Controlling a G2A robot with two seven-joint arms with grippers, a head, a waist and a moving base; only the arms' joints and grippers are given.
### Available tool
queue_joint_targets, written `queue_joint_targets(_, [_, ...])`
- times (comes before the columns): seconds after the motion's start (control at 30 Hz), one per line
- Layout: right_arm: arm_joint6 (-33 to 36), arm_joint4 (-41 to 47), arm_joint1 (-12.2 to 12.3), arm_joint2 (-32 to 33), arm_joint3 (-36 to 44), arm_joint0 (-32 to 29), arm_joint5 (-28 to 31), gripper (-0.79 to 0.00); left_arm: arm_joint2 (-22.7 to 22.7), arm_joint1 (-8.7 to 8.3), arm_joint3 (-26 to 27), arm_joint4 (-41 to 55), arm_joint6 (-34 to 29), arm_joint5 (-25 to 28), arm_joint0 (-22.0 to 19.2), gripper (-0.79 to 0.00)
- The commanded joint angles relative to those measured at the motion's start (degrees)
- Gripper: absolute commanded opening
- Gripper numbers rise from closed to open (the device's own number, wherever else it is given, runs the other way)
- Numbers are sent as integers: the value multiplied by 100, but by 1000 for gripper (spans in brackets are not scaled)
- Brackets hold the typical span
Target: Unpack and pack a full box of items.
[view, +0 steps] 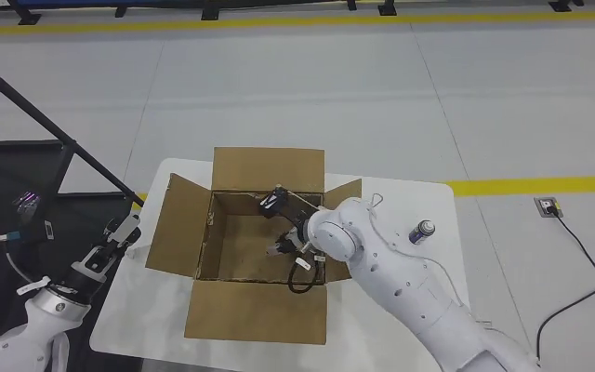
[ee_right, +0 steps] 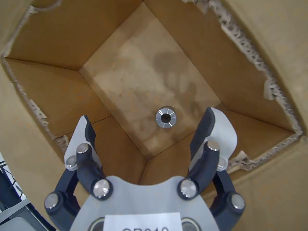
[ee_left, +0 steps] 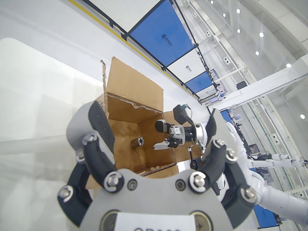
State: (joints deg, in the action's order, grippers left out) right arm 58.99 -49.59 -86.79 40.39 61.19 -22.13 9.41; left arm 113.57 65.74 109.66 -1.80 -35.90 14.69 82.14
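Right end effector point(ee_right: 146, 115), fingers apart and empty, inside open box point(view: 270, 169) above metal cylinder point(ee_right: 165, 118); left end effector point(view: 125, 228), apart, at box's 9 o'clock; can point(view: 423, 231) at 3 o'clock.

Matt, rough-torn cardboard box point(ee_right: 60, 37) holds a shiny brushed-metal cylinder point(ee_right: 165, 118)

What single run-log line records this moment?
right gripper: open, over metal cylinder on box floor | left gripper: open, outside box
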Motion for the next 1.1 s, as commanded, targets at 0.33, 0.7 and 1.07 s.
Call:
queue_joint_targets(0.33, [-464, -18, -641, -808, -1911, 460, -219, 0, 0, 0, 0, 0, 0, 0, 0, 0])
queue_joint_targets(0.7, [-896, 74, -1041, -968, -2895, 688, -127, -431, 0, 0, 0, 0, 0, 0, 0, 0])
queue_joint_targets(1.07, [-1008, 11, -1226, -917, -3052, 909, -159, -785, 0, 0, 0, 0, 0, 0, 0, 0])
